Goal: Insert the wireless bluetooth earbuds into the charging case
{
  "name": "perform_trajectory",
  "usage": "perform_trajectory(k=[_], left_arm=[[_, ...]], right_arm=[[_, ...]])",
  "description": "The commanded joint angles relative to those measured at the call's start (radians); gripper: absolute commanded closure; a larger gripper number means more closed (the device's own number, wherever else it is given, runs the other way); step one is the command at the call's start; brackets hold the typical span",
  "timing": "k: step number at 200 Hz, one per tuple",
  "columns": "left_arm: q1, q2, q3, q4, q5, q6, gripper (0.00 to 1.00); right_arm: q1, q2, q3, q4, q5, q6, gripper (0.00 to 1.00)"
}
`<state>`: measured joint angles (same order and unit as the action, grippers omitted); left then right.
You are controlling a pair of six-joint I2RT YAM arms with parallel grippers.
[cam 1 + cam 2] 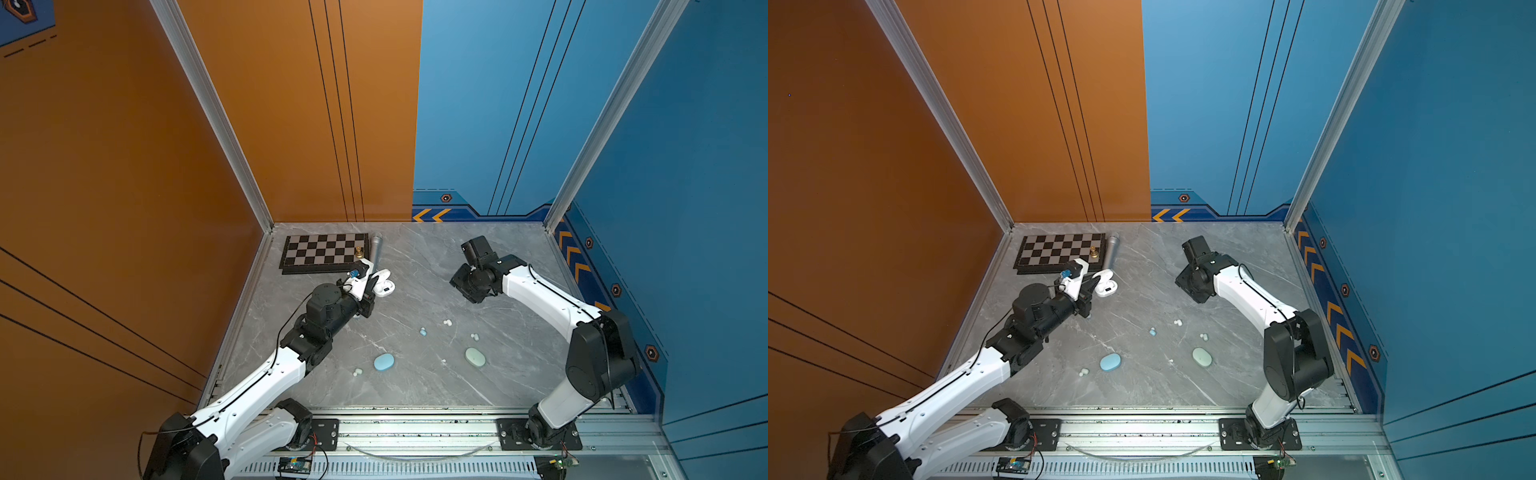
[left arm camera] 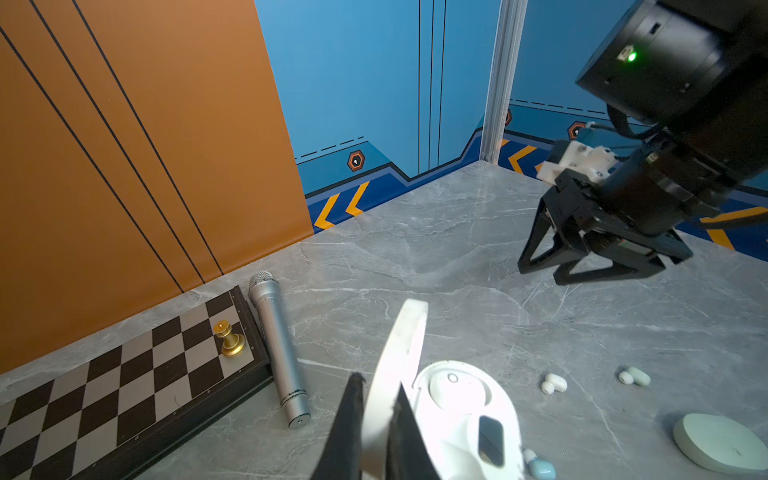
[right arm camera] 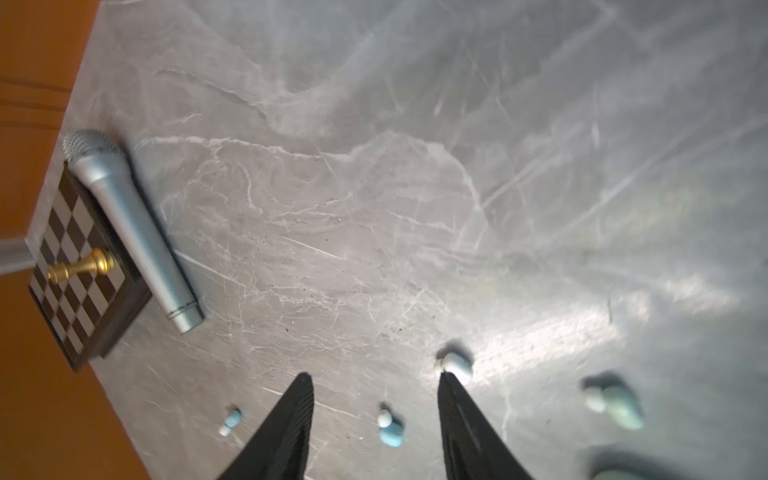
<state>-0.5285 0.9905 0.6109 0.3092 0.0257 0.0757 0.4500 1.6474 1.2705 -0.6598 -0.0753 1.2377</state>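
Note:
The white charging case (image 1: 385, 287) (image 1: 1106, 287) is held open in the air above the table. My left gripper (image 2: 378, 384) (image 1: 372, 286) is shut on its raised lid (image 2: 405, 332). In the case's base (image 2: 457, 415) one socket holds a white rounded piece and the other is a dark hollow. Loose earbuds lie on the table: a white one (image 1: 447, 322) (image 2: 554, 382), a light blue one (image 1: 422, 331) (image 3: 390, 430) and a pale green one (image 1: 474, 336) (image 2: 634, 376). My right gripper (image 3: 374, 376) (image 2: 540, 274) hangs open above the table with nothing between its fingers.
A chessboard (image 1: 322, 251) with a gold pawn (image 1: 359, 251) and a silver microphone (image 1: 375, 249) lie at the back left. A shut blue case (image 1: 383, 362) and a shut green case (image 1: 475, 357) sit nearer the front, with another pale bud (image 1: 357, 372) beside them. Walls enclose three sides.

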Motion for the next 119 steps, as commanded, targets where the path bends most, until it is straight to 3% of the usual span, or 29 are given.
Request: perform_trajectory(k=[1,52,119], left_arm=[[0.008,-0.003,0.027,0.027,-0.026,0.01,1.0],[0.004,-0.022,0.017,0.026,-0.026,0.006,1.0],[-0.002,-0.02,0.021,0.021,-0.035,0.007,1.0]], right_arm=[[0.071,-0.001,-0.03,-0.034,0.027,0.449,0.47],[0.163,0.041,-0.071,-0.046,0.049,0.697,0.44],[0.162,0.153,-0.067,0.008,-0.003,0.706,0.43]])
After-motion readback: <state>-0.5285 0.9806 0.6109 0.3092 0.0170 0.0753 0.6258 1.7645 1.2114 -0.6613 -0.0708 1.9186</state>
